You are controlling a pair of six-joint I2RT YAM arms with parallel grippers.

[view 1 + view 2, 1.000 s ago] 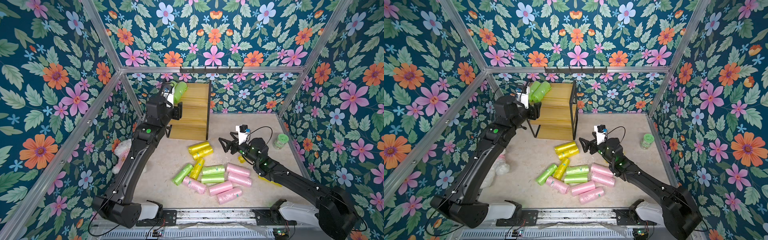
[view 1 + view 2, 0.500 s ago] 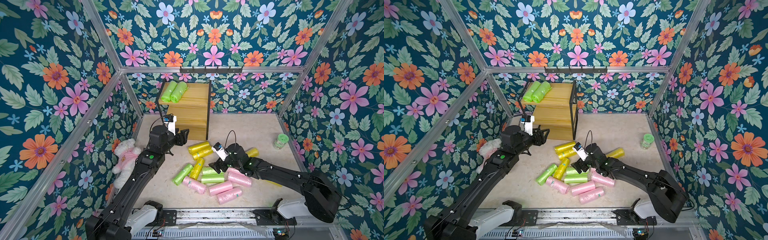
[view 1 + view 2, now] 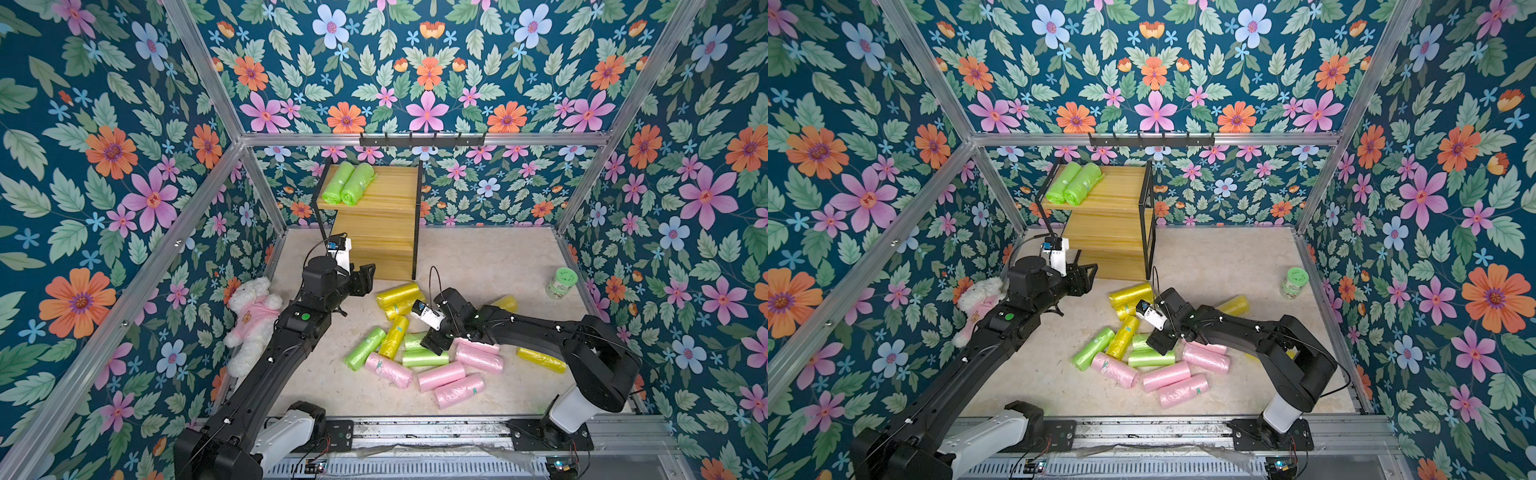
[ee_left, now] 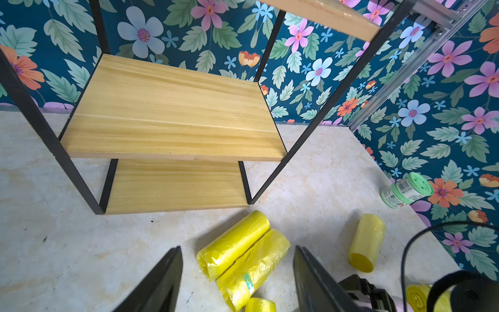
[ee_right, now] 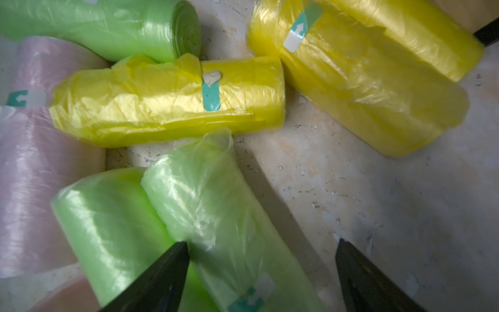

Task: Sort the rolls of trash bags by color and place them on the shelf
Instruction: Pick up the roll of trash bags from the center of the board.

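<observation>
**Desk:** Left claw (image 4: 237, 251): what state?

**Photographer:** Wide and empty, hovering over the floor (image 4: 67, 256) in front of the shelf (image 3: 386, 199). It points toward 2 yellow rolls (image 4: 233, 243) lying side by side.

**Desk:** And the right claw (image 5: 263, 241)?

**Photographer:** Spread too, low over the pile. 1 finger (image 5: 162, 278) sits at the seam between 2 green rolls (image 5: 205, 205), and the other stands off over bare floor. Nothing is gripped.

**Desk:** Where do the rolls lie?

**Photographer:** A green pair (image 3: 348, 189) lies touching on the shelf's top board, at its left end in both top views. The rest are jumbled on the floor between the arms: 3 green, with yellow and pink rolls (image 3: 440, 376).
</observation>
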